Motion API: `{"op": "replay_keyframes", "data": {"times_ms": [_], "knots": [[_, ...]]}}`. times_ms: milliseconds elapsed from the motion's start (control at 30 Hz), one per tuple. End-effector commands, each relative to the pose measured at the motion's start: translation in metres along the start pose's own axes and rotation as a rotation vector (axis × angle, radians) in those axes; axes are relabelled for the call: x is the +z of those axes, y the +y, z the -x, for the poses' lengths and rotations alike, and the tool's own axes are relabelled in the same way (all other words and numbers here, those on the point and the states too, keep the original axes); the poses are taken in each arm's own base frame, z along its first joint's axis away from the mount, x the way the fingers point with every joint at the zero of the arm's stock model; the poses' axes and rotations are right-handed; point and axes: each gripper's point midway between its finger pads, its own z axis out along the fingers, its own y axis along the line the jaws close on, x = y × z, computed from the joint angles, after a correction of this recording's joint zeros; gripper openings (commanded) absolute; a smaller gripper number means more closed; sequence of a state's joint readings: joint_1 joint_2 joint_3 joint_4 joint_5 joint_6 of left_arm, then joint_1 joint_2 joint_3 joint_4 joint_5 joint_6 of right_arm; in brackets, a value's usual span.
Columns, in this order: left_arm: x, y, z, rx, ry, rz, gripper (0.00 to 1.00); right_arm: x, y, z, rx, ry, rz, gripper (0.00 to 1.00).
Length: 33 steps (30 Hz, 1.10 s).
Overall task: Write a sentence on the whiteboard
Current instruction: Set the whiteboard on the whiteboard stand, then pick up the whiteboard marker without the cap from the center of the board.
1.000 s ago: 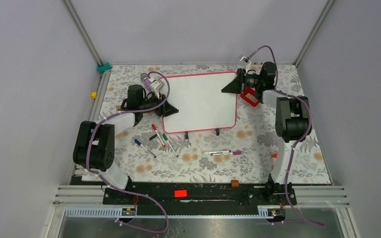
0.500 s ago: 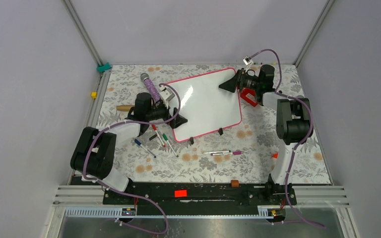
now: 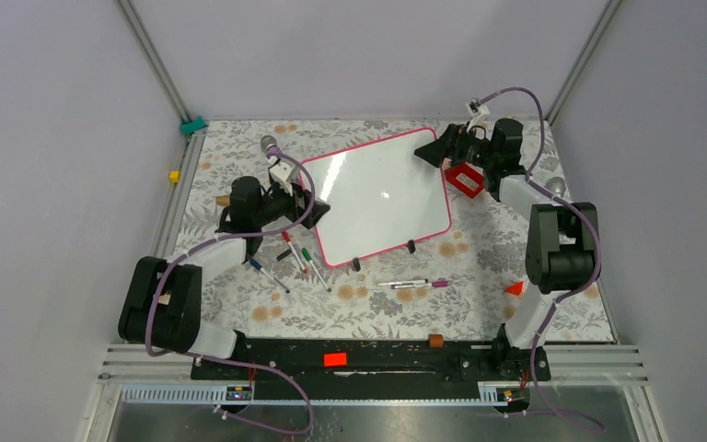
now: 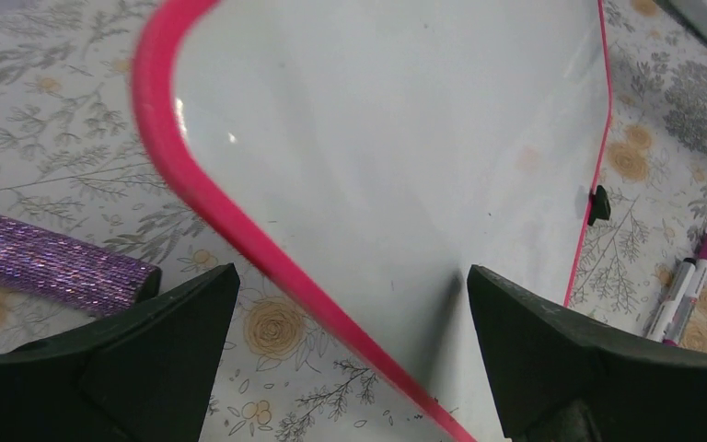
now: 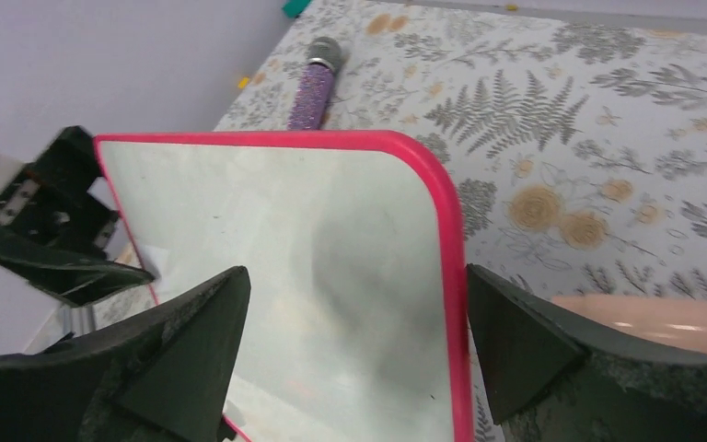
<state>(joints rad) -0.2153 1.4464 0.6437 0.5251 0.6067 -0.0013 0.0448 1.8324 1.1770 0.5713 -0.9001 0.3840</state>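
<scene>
- Since a second ago the whiteboard (image 3: 377, 198) has turned from square-on to skewed, far-right corner swung away, near-left corner swung toward the arm bases.
- Both arms pulled back a bit from it; both tools went from clenched to released.
- Whiteboard now stands at a slant on the floral tabletop (image 3: 479, 304), roughly centre, pink-red frame all in view, two black feet (image 3: 356, 264) on its near edge.
- Board face is glossy white with a glare spot.
- Left tool (image 3: 306, 210) sits at the board's left edge, jaws spread wide. In the left wrist view the left tool (image 4: 350, 276) has the pink frame running between its fingers (image 4: 175, 322), gap on each side, nothing gripped.
- Right tool (image 3: 433, 152) sits at the far-right corner, jaws spread wide. In the right wrist view the right tool (image 5: 356, 276) frames the rounded corner, fingers (image 5: 193, 322) clear of it; contact underneath cannot be told.
- Purple glitter microphone (image 3: 270, 145) lies just beyond the left tool, left of the board, not touching it.
- Small red block (image 3: 465, 180) sits just right of the board, beside the right wrist.
- Red and green markers (image 3: 296, 253) lie near the board's near-left corner; blue pen (image 3: 267, 274) left of them.
- Two more markers (image 3: 414, 284), one purple-capped, lie near the feet, nearer the bases.
- Orange cone (image 3: 514, 288) beside the right arm.
</scene>
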Motion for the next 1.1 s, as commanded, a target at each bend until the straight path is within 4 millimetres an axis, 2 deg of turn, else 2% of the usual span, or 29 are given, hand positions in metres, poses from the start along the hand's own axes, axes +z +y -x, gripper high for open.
{"op": "replay_keyframes", "data": {"times_ms": [0,100,233,367,467,567,667,767,867,933,1067], "knots": [[-0.018,0.006,0.047,0.025,-0.139,0.102,0.99,-0.021,-0.006,0.033,-0.069,-0.1,-0.183,0.93],[-0.036,0.009,0.056,0.005,-0.193,0.184,0.99,-0.037,-0.005,0.044,-0.063,-0.158,-0.255,0.94],[-0.059,0.008,0.065,-0.039,-0.237,0.267,0.99,-0.061,-0.004,0.05,-0.037,-0.197,-0.376,0.94],[-0.084,-0.013,0.085,-0.109,-0.347,0.249,0.99,-0.09,0.01,0.052,0.001,-0.243,-0.476,0.92],[-0.097,-0.029,0.091,-0.193,-0.396,0.216,0.99,-0.109,0.026,0.043,0.11,-0.259,-0.528,0.86],[-0.107,-0.035,0.085,-0.303,-0.394,0.23,0.99,-0.124,0.043,0.016,0.165,-0.223,-0.554,0.86],[-0.113,-0.044,0.069,-0.409,-0.378,0.211,0.99,-0.146,0.061,-0.004,0.204,-0.261,-0.575,0.86],[-0.119,-0.049,0.043,-0.498,-0.338,0.226,0.99,-0.159,0.073,-0.037,0.257,-0.217,-0.591,0.86],[-0.125,-0.041,0.02,-0.636,-0.35,0.303,0.99,-0.168,0.081,-0.071,0.295,-0.164,-0.596,0.86],[-0.129,-0.038,0.008,-0.66,-0.359,0.33,0.99,-0.172,0.083,-0.091,0.317,-0.142,-0.6,0.86],[-0.151,-0.013,-0.006,-0.761,-0.453,0.516,0.99,-0.182,0.088,-0.107,0.336,-0.14,-0.608,0.87]]}}
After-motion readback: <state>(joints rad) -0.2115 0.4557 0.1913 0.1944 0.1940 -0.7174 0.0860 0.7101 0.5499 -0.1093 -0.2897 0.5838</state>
